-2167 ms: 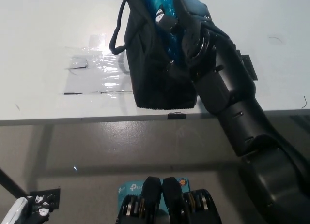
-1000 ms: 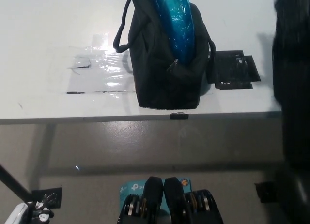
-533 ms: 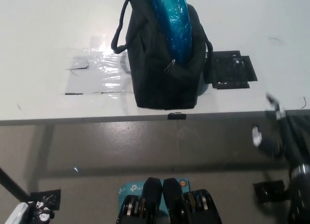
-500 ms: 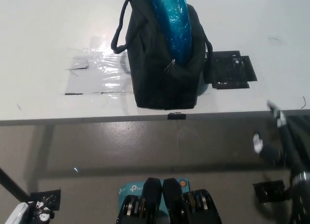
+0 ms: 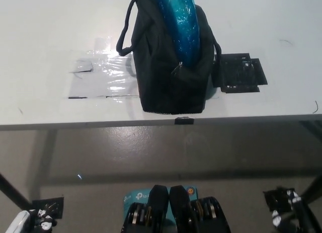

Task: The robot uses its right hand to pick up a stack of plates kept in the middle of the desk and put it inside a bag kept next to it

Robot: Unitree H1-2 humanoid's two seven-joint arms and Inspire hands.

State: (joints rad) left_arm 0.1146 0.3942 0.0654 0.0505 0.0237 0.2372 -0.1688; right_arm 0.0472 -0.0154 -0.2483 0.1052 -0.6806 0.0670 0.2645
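A stack of blue plates (image 5: 179,19) stands on edge inside the open black bag (image 5: 168,67) on the white desk (image 5: 45,52), showing through the bag's top. My black right hand (image 5: 294,220) hangs low at the bottom right corner, below the desk edge and far from the bag; its fingers are too blurred to read. Only a sliver of my white left hand (image 5: 17,224) shows at the bottom left corner, resting below the desk.
A black square mat (image 5: 239,72) lies on the desk right of the bag. Shiny clear tape patches (image 5: 103,74) lie left of it. The desk's front edge runs across the middle, with grey floor below. A black marker tile (image 5: 48,205) sits on the floor.
My right hand has let go of the plates in the bag, pulled away to the right, and dropped below the desk edge to the bottom right corner. The bag and plates stay put.
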